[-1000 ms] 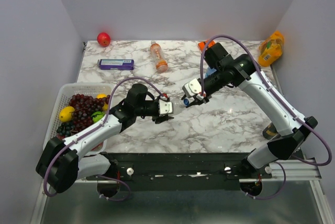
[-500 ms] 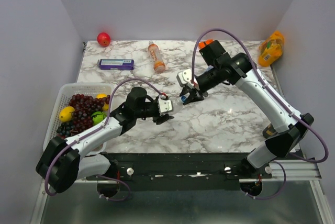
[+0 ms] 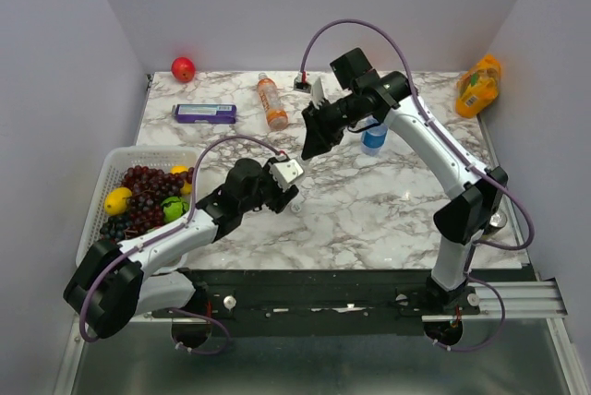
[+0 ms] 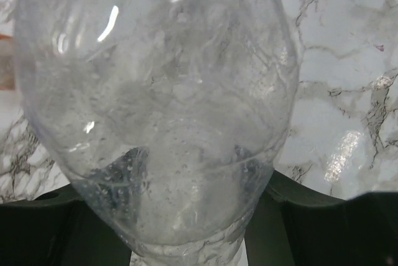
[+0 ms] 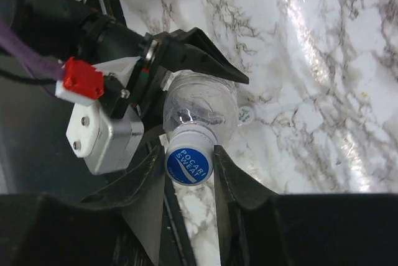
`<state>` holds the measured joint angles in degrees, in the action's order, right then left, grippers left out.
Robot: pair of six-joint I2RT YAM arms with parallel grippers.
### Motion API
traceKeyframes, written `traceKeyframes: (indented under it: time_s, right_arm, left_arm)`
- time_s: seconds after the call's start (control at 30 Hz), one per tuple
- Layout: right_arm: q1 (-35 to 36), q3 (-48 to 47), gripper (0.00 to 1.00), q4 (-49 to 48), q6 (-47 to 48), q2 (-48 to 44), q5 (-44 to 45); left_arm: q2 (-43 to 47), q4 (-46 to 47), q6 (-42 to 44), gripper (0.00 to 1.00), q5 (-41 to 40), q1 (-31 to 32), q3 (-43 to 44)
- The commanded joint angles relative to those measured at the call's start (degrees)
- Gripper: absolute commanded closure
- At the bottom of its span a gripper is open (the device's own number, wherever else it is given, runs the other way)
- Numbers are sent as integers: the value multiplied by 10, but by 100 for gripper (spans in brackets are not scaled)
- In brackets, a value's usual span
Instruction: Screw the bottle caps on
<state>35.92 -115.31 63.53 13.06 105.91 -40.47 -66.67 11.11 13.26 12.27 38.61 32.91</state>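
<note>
While the left gripper (image 3: 292, 190) grasps the body of the all-clear bottle (image 4: 155, 104) near the front middle of the marble surface (image 3: 388, 201), a white basket (image 3: 103, 166) of fruit sits to its left; a whitish cap (image 5: 245, 114) lies on the surface just beside that bottle; the right gripper (image 5: 188, 157) is clenched on the blue cap (image 5: 189, 166) at the bottle's neck, contact unclear; farther back, the blue-labelled bottle (image 3: 374, 137) stands upright; the orange-liquid bottle (image 3: 271, 103) lies on its side; a yellow-orange pouch (image 3: 477, 84) and a red apple (image 3: 183, 69) occupy the far corners.
</note>
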Motion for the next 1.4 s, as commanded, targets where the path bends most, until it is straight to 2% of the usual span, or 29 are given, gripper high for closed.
traceKeyframes:
  time_s: [0.0, 0.07, 0.17, 0.23, 0.33, 0.43, 0.5, 0.53, 0.57, 0.63, 0.67, 0.7, 0.8, 1.0, 1.27, 1.37]
  right_arm:
    - [12, -6, 66, 34, -129, 52, 58]
    - [10, -35, 57, 33, -128, 63, 73]
    - [7, -140, 50, 41, -90, 72, 89]
    - [7, -201, 41, 42, -66, 66, 110]
    - [6, -224, 33, 21, -44, 23, 110]
    - [6, -184, 27, -30, -38, -54, 116]
    - [6, -94, 27, -64, 35, -122, 82]
    - [6, -62, 27, -65, 81, -144, 13]
    - [5, -26, 27, -54, 212, -164, -22]
    - [6, 73, 25, -22, 337, -226, -71]
    - [7, 104, 23, -25, 414, -246, -72]
    - [6, 149, 22, -35, 440, -258, -69]
    - [8, 163, 20, 15, 551, -265, -67]
    - [23, 161, 20, 12, 582, -239, -61]
    - [48, 182, 17, 62, 684, -238, -57]
    - [55, 213, 17, 52, 687, -250, -40]
  left_arm:
    - [22, 139, -17, 100, -44, 25, 29]
    - [22, 118, -20, 100, -44, 25, 27]
    - [24, 67, -16, 100, -34, 25, 25]
    - [29, 36, -14, 100, -20, 25, 19]
    - [32, -5, -8, 100, 18, 25, 11]
    - [37, -21, -10, 100, 43, 23, 4]
    - [40, -25, -5, 100, 66, 17, 4]
    - [39, -38, 4, 100, 100, 12, 8]
    - [39, -45, 15, 100, 116, 1, 18]
    - [37, -78, 60, 100, 146, -10, 29]
    - [36, -95, 81, 100, 175, -17, 44]
    - [33, -110, 99, 100, 185, -19, 52]
    - [27, -174, 172, 100, 215, -20, 80]
    - [11, -244, 216, 100, 246, -20, 117]
    - [1, -241, 166, 100, 244, -20, 141]
    - [-6, -228, 130, 100, 248, -20, 151]
